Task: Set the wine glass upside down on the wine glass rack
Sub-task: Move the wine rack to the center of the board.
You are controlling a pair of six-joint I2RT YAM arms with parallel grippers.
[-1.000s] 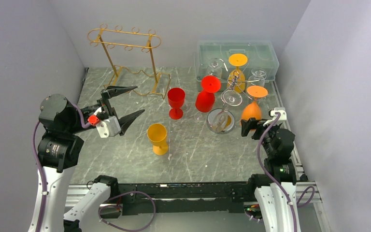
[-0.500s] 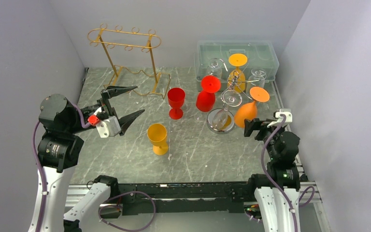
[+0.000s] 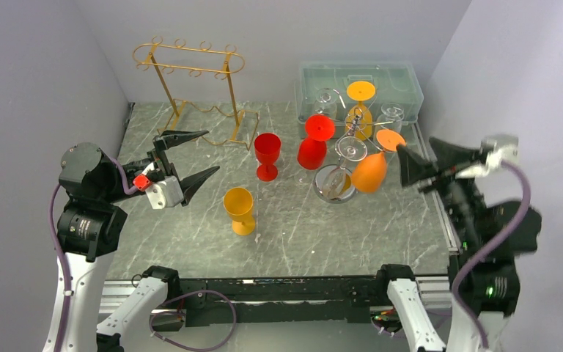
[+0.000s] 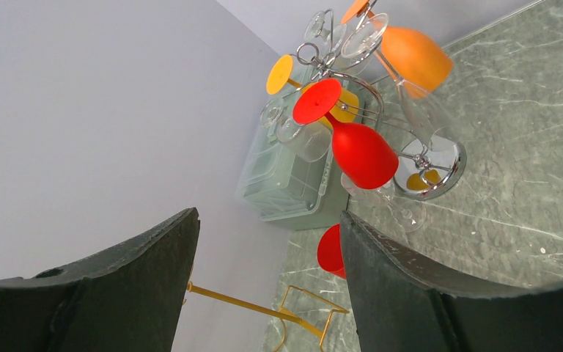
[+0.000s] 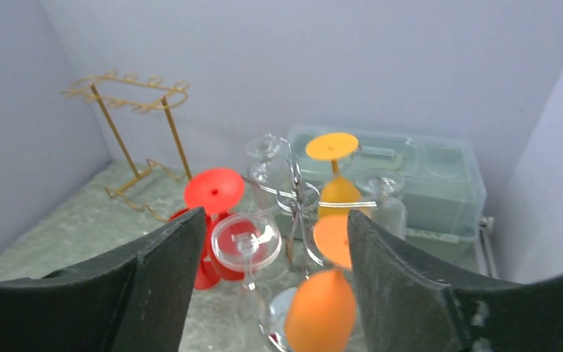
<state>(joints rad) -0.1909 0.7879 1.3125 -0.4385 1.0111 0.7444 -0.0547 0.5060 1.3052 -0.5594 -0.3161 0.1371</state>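
fingers (image 5: 154, 293) matt black, rough-edged. ahead of right gripper (image 5: 275, 216): rack (image 4: 451, 158) shiny chrome wire, orange glass (image 5: 322, 315) smooth opaque plastic, bin (image 5: 425, 176) translucent plastic. table (image 3: 300, 235) marble-look, slight sheen.

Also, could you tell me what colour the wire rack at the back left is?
The rack is gold, clearest in the top external view.

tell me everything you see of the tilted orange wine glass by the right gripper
The orange wine glass looks opaque, plastic-like: rounded bowl, thin stem, flat round foot. It hangs upside down and tilted, foot uppermost, bowl low beside the round base of the chrome wire rack. The foot seems caught in its arms, though contact is unclear. The right gripper is moving, still mostly open, apart from it.
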